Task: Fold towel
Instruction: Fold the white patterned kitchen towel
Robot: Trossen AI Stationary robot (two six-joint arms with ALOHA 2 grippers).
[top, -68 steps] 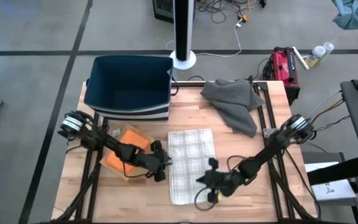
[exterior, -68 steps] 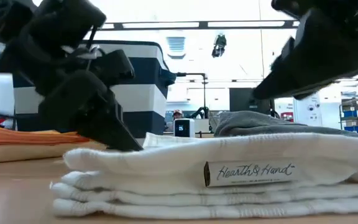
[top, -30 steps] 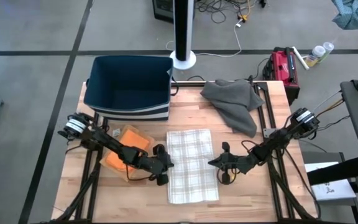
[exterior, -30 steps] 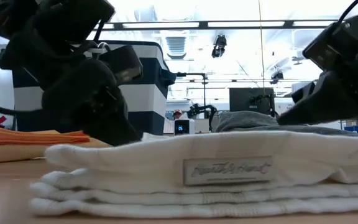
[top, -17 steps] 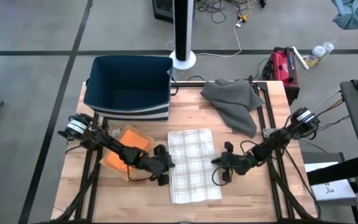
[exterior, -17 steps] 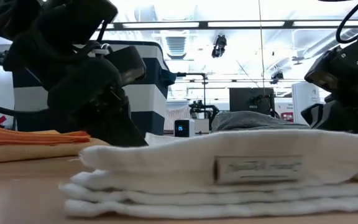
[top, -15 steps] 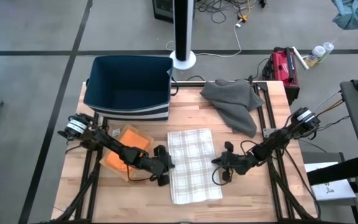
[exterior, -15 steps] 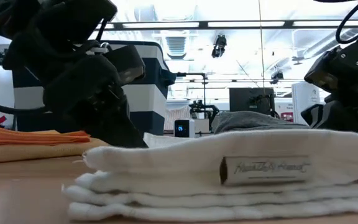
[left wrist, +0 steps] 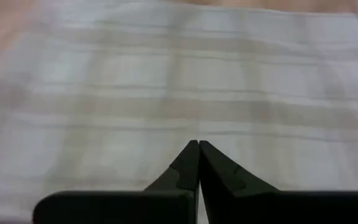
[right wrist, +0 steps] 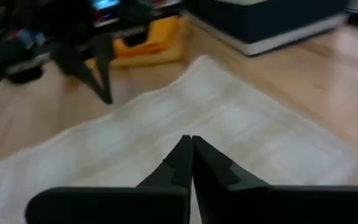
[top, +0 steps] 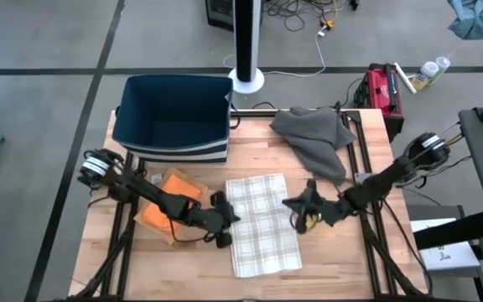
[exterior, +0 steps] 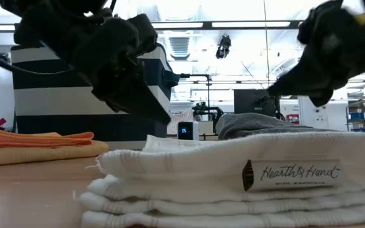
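Flanking folded towel [top: 262, 223], both fingers pressed together, empty.

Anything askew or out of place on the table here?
The folded white checked towel lies slightly skewed to the table edge. A crumpled grey cloth sprawls unfolded at the far right corner. Nothing spilled or damaged.
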